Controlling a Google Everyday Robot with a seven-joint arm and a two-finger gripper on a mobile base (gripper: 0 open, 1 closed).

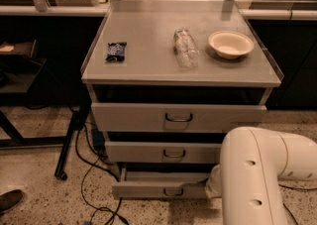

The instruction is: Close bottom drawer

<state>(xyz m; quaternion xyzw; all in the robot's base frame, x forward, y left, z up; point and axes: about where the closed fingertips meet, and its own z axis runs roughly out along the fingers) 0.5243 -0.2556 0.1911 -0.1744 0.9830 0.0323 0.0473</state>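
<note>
the bottom drawer (148, 189), the slimmest of the three grey fronts, sits below the worktop's front edge. it stands pulled out past the middle drawer (143, 152), with a strip of its inside showing behind the front panel. its small dark pull handle (173, 192) is visible at centre, but the right end of the front is covered by the robot's white arm (252, 179), which fills the space under the worktop's front right corner and is cut off by the bottom and right borders.

the gripper (212, 188) is down at that covered right end of the bottom drawer. it is almost wholly hidden behind the arm, and only a pale stub shows against the drawer. i cannot tell whether it is open or closed, nor whether it has hold of anything.

the top drawer (133, 117) is also out a little, with a dark gap above it.

on the worktop (148, 68), a dark snack packet (116, 51) lies near the left edge. a clear plastic bottle (185, 47) lies on its side around the middle, and a pale bowl (231, 44) stands near the right edge. the packet's print is too small to read.
</note>
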